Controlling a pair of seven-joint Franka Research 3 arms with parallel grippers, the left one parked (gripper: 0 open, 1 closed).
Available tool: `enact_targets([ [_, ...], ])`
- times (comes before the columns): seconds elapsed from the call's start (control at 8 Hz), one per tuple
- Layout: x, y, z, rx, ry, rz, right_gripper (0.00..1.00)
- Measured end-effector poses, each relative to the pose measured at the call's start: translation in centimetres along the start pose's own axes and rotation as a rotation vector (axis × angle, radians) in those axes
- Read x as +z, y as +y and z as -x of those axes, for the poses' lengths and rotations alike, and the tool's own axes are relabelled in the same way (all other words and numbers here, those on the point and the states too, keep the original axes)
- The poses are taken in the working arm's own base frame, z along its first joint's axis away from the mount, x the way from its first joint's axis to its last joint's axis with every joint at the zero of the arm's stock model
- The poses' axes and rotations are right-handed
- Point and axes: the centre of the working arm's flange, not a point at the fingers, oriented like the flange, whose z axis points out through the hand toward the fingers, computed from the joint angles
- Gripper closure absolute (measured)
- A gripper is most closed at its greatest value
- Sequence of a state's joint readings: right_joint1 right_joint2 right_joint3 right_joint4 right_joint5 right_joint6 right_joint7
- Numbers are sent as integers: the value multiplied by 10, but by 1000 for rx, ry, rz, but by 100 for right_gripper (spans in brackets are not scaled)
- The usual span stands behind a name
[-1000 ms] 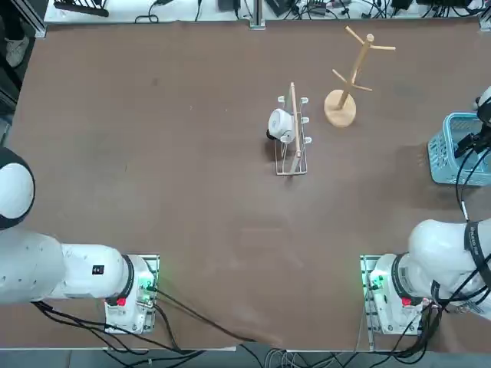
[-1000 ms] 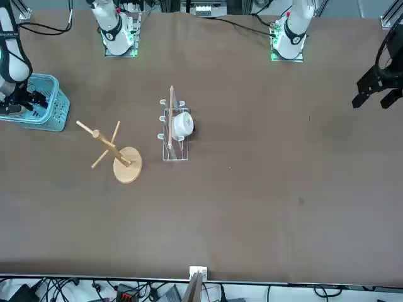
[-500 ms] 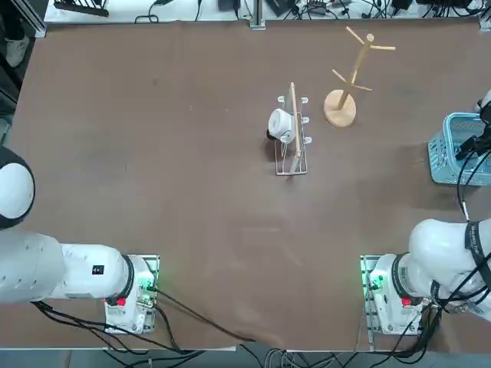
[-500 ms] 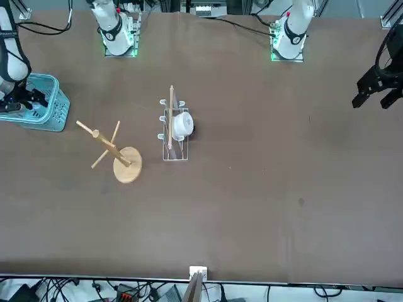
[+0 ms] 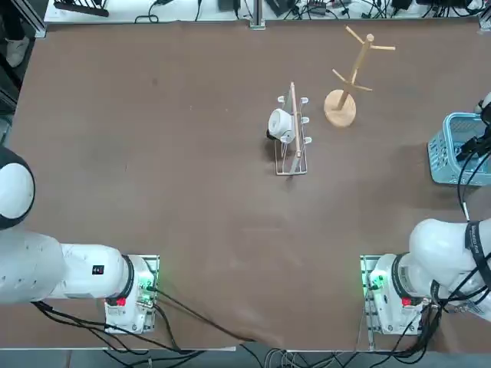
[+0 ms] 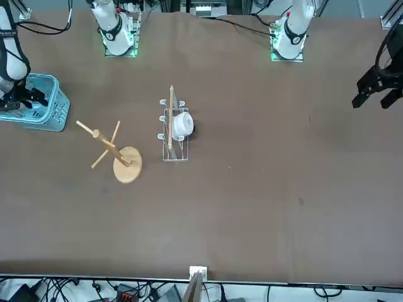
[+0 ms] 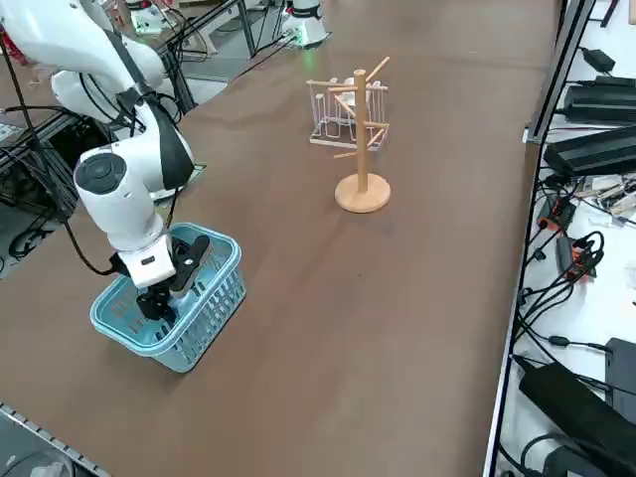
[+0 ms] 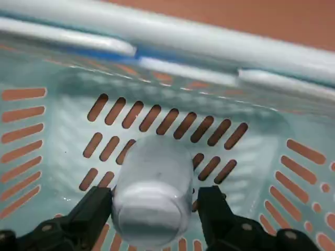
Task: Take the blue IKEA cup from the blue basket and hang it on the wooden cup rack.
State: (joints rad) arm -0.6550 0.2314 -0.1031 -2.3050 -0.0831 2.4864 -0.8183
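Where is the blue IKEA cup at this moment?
The blue IKEA cup lies inside the blue basket at the table's right edge, between the fingers of the right gripper, far from the wooden cup rack.

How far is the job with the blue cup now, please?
It is at the start. The right hand is down inside the blue basket, with one finger on each side of the blue cup, which lies in the basket. Whether the fingers already squeeze it cannot be told. Still to do: lift the cup out, carry it to the wooden cup rack, whose pegs are bare, and hang it there.
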Motion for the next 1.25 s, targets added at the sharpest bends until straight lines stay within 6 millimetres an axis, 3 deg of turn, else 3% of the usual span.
enact_targets([
  [0.25,0,-1,-1,-4,0,-1,2],
  [0.62,1,-2,-2,-7,0,-2,18],
  [1.25,-4,-4,-9,-20,8,6,18],
])
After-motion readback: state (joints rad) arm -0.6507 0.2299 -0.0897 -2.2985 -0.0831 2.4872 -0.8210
